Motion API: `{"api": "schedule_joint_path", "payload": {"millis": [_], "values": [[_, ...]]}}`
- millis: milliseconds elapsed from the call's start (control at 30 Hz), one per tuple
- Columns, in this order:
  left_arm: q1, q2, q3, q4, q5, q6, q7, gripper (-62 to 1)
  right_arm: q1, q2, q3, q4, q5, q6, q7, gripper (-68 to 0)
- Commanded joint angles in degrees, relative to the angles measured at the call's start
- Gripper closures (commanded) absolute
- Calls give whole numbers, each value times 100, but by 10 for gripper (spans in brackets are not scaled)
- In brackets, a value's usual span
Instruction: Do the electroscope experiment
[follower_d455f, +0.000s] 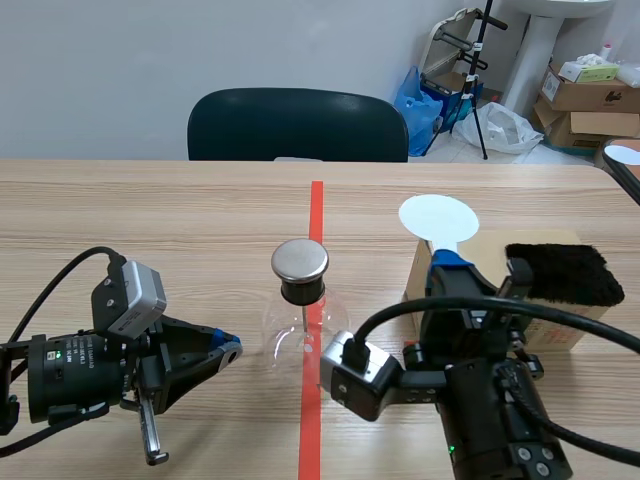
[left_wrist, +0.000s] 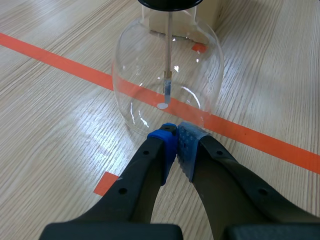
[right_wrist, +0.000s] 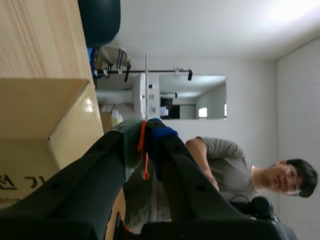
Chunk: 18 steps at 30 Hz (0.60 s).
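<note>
- Glass flask (follower_d455f: 300, 335) stands mid-way across the wooden surface (follower_d455f: 150, 230) on the red tape line (follower_d455f: 316, 210), with a black stopper (follower_d455f: 301, 292) and a metal cap (follower_d455f: 300, 260) on top. The left wrist view shows what is inside: a thin rod (left_wrist: 168, 50) ending in a small leaf (left_wrist: 167, 90).
- Left gripper (left_wrist: 176, 134): fingers closed on nothing, tips right at the flask's wall.
- Right gripper (right_wrist: 142, 132): fingers clamp the orange handle (right_wrist: 144, 150) of a white disc (follower_d455f: 438, 218), beside a cardboard box (follower_d455f: 565, 330). Only the scene view shows the black fur (follower_d455f: 563, 273) on that box.

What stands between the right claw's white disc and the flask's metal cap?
Nothing visible. The right claw holds the white disc apart from the metal cap, with only bare table seen between them.
</note>
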Motion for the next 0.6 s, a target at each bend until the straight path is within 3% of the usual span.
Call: {"api": "schedule_joint_path", "payload": {"millis": [0, 333, 567], "values": [[-79, -7, -7, 70, -79, -7, -96, -34, 66, 42, 15, 68, -4, -83, -105, -10], [-79, -7, -7, 70, -79, -7, -96, -34, 66, 42, 15, 68, -4, -83, -256, -10], [-79, -7, -7, 70, -79, -7, -96, -34, 66, 42, 15, 68, -4, -83, 402, -10]]}}
